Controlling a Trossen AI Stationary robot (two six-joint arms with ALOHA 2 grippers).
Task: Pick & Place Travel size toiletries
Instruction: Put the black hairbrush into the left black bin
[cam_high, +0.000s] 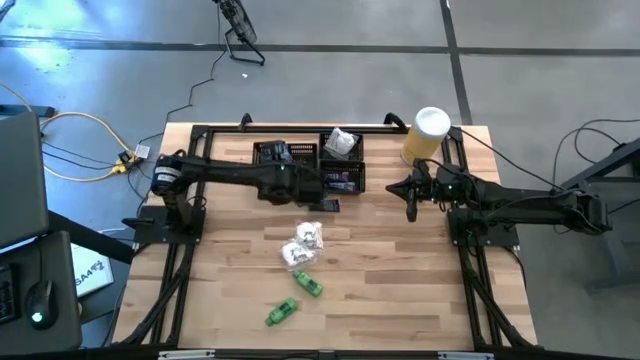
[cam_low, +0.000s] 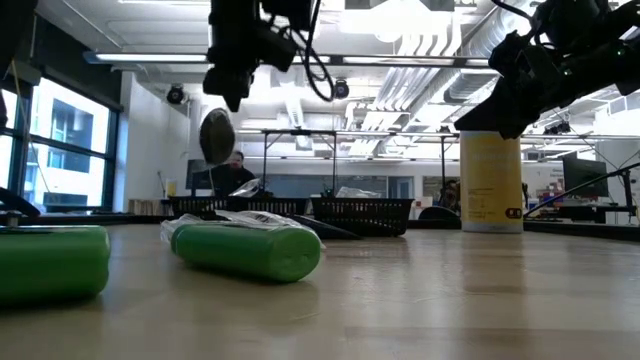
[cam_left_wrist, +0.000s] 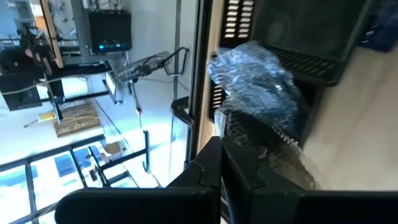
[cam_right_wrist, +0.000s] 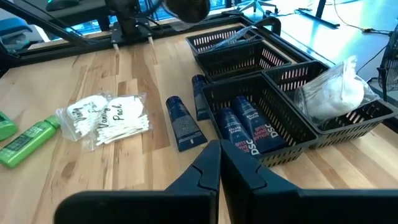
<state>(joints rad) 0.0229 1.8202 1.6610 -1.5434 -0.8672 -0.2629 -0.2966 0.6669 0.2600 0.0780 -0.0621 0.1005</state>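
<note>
The left gripper (cam_high: 322, 196) hangs above the black baskets (cam_high: 300, 153), jaws closed (holding a clear plastic bag with a dark item in it). The right gripper (cam_high: 411, 207) waits closed near the yellow can (cam_high: 426, 136). Green tubes (cam_high: 306, 284) and white packets (cam_high: 301, 245) lie on the table (cam_high: 400, 290); dark tubes (cam_right_wrist: 245, 127) fill one basket.

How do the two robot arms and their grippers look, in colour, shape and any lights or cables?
Both arms are dark, nearly black, built of slim jointed segments. The left arm shows a small green light near its wrist; the right arm also shows one. Each ends in a two-finger gripper: left gripper, right gripper, with flat, angular black fingers. Thin dark cables run along the links.
</note>
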